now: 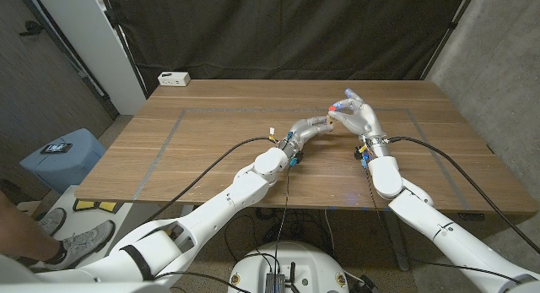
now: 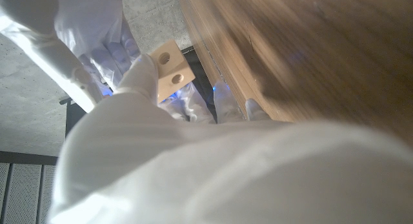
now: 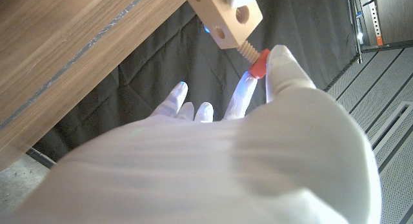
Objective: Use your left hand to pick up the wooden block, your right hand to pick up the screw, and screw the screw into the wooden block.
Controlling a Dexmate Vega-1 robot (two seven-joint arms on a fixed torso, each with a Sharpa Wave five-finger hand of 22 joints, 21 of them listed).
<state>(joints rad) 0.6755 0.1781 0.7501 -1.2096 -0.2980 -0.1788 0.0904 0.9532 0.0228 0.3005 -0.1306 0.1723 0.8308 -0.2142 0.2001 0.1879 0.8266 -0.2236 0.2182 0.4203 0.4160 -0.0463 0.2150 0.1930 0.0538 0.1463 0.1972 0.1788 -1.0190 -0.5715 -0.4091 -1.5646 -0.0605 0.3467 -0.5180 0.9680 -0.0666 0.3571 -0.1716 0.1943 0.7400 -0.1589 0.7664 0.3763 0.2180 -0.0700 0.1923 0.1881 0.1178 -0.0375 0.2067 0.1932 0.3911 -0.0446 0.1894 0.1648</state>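
Observation:
The pale wooden block [image 3: 222,17] with round holes is held above the table's middle by my left hand [image 1: 310,129]. It also shows in the left wrist view as a wooden block [image 2: 171,68] gripped at the fingertips. The screw [image 3: 255,61] has a red head and a tan threaded shaft, and its tip sits in a hole in the block's end. My right hand [image 1: 359,117] pinches the red head, with its other fingers spread. In the head view the screw [image 1: 331,110] is a small red spot between the two hands. The block itself is partly hidden there by the fingers.
A white box [image 1: 174,78] lies at the table's far left corner. Grey tape lines [image 1: 169,141] mark a rectangle on the wooden table [image 1: 219,170]. A blue bin [image 1: 61,156] stands on the floor to the left, and a person's shoe [image 1: 80,240] is beside it.

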